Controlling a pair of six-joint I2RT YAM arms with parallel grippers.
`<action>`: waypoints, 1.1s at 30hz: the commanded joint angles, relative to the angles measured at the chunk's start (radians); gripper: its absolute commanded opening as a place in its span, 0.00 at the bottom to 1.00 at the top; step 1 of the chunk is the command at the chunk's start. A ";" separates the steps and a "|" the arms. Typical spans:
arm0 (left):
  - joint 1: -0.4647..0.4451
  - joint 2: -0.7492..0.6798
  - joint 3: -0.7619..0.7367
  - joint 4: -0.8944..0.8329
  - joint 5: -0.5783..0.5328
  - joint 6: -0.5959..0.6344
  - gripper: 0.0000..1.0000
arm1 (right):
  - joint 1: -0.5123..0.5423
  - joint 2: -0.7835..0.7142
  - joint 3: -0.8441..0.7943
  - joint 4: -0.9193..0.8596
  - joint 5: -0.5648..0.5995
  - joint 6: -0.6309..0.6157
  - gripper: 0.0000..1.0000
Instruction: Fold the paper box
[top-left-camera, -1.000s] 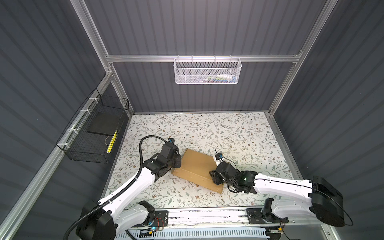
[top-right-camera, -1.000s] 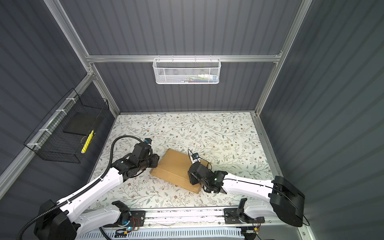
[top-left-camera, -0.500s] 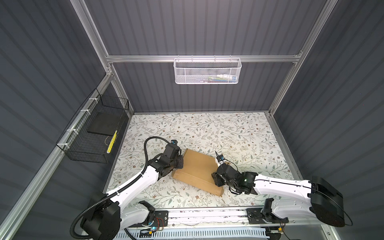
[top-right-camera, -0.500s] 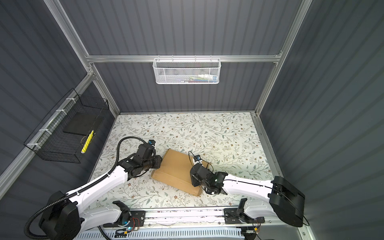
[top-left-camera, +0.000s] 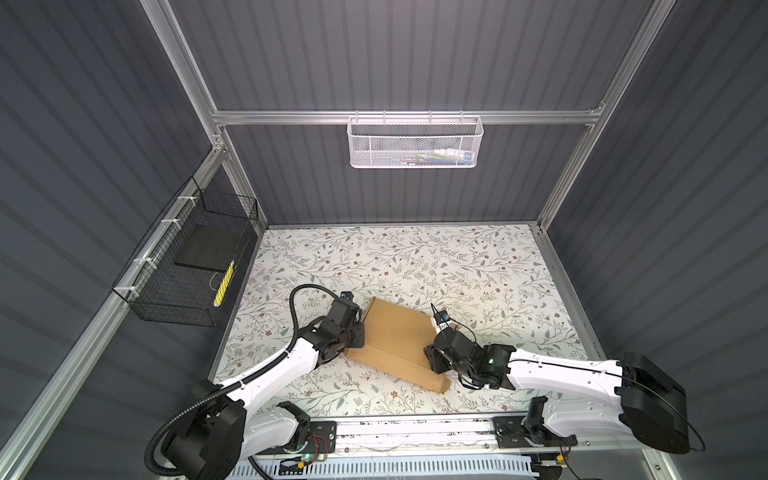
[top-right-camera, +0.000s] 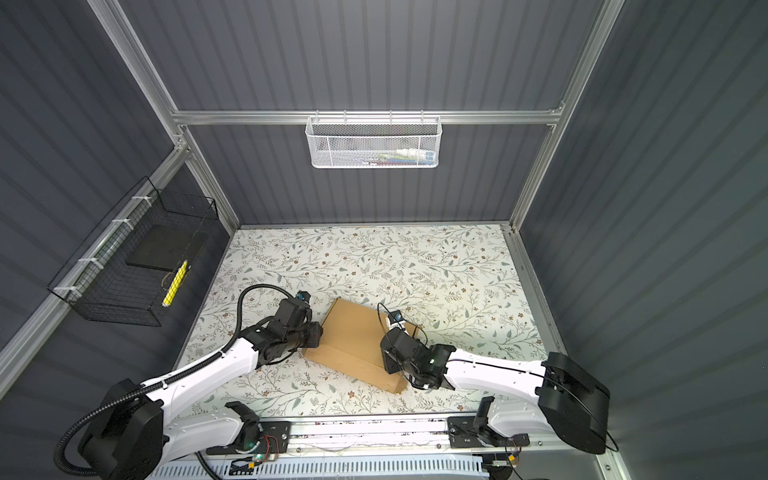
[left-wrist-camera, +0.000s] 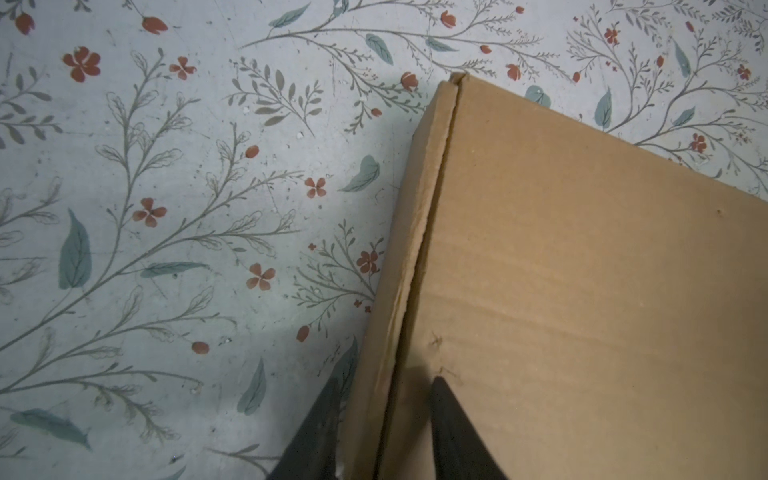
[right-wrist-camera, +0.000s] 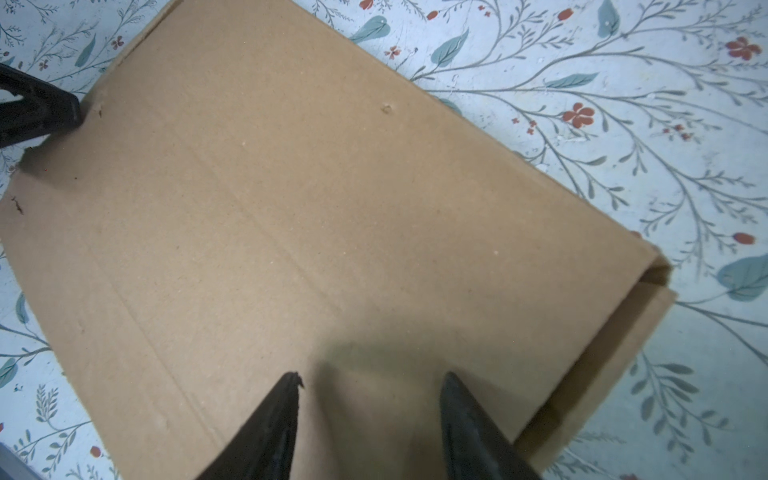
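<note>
Surroundings: white basket (top-left-camera: 415, 143) hung on the far wall and black basket (top-left-camera: 187, 266) on the left wall, both well apart from the work.
Table (top-left-camera: 457, 266): floral top, with the arms' rail (top-left-camera: 415, 428) along its near edge.
In the way: black hose (top-left-camera: 297, 299) of the left arm, arching over the table just left of the box (top-left-camera: 395, 345) and apart from it.
Box: plain brown cardboard at the near middle of the table, lying flat but skewed, lid down; in both top views set between the two arms.
Box side: seen from the right wrist, one wall (right-wrist-camera: 615, 353) standing slightly off the lid, with a dark slit between.
Left end effector (left-wrist-camera: 384, 380): at the box's left edge, fingers spread astride it, one finger (left-wrist-camera: 320, 424) outside over the table and the other over the lid just inside the crease.
Right end effector (right-wrist-camera: 370, 376): over the box's near-right part, fingers spread, both tips above the lid; resting on it or just above, cannot tell.
Across the lid: tip of the left end effector showing at the far corner in the right wrist view.
</note>
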 joint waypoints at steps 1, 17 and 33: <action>-0.004 -0.012 -0.021 0.007 -0.002 -0.019 0.37 | -0.002 0.006 0.008 -0.038 0.018 0.001 0.56; -0.004 -0.062 0.032 -0.038 -0.052 -0.002 0.36 | -0.003 -0.219 0.016 -0.198 0.073 0.084 0.58; 0.000 0.086 0.260 -0.143 -0.024 0.180 0.32 | -0.055 -0.355 -0.142 -0.205 -0.024 0.297 0.51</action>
